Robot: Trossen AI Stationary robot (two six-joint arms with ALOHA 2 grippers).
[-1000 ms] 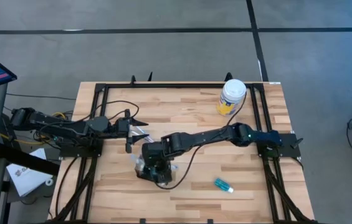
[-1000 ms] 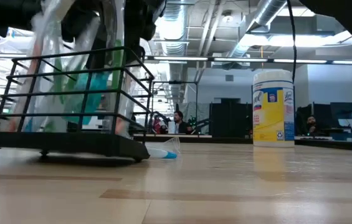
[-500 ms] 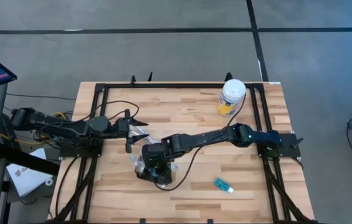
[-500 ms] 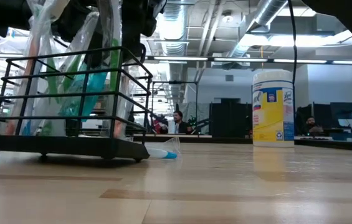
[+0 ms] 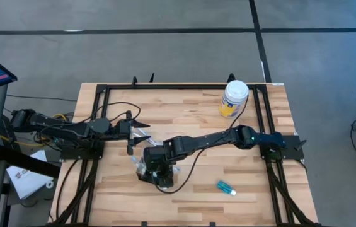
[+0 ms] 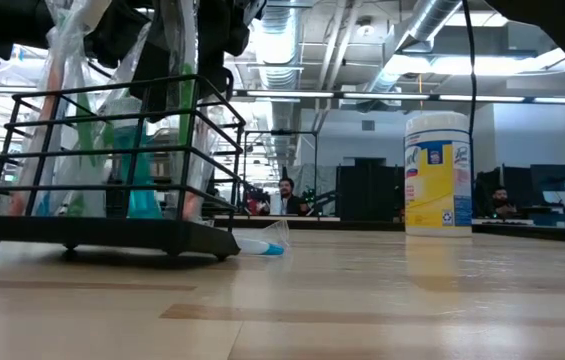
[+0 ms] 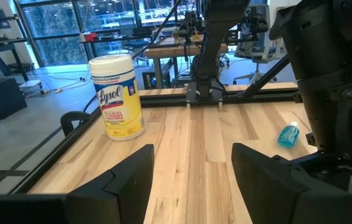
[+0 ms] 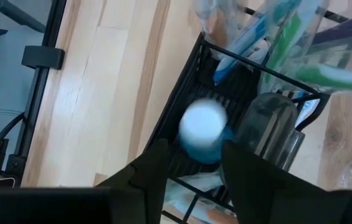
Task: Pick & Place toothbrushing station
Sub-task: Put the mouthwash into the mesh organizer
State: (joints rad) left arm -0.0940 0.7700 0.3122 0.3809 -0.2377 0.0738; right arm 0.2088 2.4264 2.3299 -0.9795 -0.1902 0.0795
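The station (image 6: 102,170), a black wire rack, stands near mid-table, toward the left arm. It holds wrapped toothbrushes (image 8: 288,37) and a teal bottle (image 8: 204,127) with a white cap, which looks just placed. The right gripper (image 8: 191,165) hovers above it, fingers apart, holding nothing. Left gripper (image 7: 191,165) waits open nearby. A second teal bottle (image 5: 225,187) is left on the table (image 5: 196,107), likely next. Wipes canister (image 5: 234,98) stands at the far edge

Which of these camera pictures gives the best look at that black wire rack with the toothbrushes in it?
The low view: the toothbrushing station stands side-on, bars, base and wrapped brushes all plain. The right wrist view looks down into the toothbrushing station past the right gripper, showing only part. In the high view the right arm mostly covers it. The left wrist view misses it.
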